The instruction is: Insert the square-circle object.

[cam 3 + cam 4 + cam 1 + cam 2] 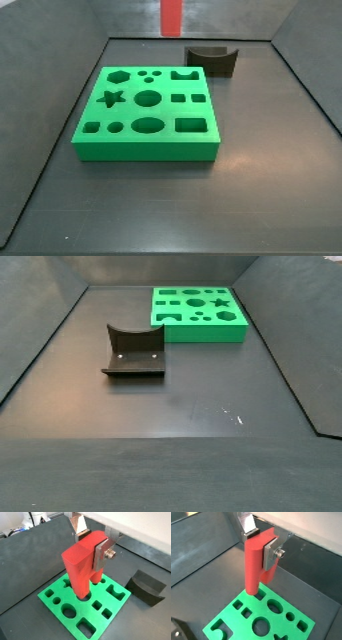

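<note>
The gripper holds the red square-circle object over the green board (87,607). Beside the board, untouched on the bench (174,446), sits an empty dark holder.

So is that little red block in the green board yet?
No. The square-circle object hangs over the green board; the gripper holds it.
</note>
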You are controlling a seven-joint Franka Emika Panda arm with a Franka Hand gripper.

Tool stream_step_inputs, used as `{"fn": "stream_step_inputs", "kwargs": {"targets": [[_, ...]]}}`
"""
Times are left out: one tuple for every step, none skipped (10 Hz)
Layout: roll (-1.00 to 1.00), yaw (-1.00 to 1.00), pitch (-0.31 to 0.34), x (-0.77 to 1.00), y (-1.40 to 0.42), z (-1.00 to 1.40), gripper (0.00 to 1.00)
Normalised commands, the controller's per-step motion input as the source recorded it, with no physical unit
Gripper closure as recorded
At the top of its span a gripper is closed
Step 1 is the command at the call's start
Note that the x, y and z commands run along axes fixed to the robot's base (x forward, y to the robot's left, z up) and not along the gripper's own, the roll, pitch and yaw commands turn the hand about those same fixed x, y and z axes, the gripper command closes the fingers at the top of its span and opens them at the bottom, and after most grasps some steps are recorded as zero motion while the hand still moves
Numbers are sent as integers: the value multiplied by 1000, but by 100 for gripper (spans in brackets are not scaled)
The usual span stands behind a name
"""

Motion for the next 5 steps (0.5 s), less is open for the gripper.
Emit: {"fn": "stream_step_inputs", "kwargs": {"targets": [[-29, -914, -14, -3, -157, -440, 100], [-53, -863, -31, -54, -186, -489, 100], [-64, -831, -59, -97, -197, -551, 100], [-59, -860, -49, -97, -163, -580, 100], [-43, -1000, 0, -17, 0, -511, 100]]}}
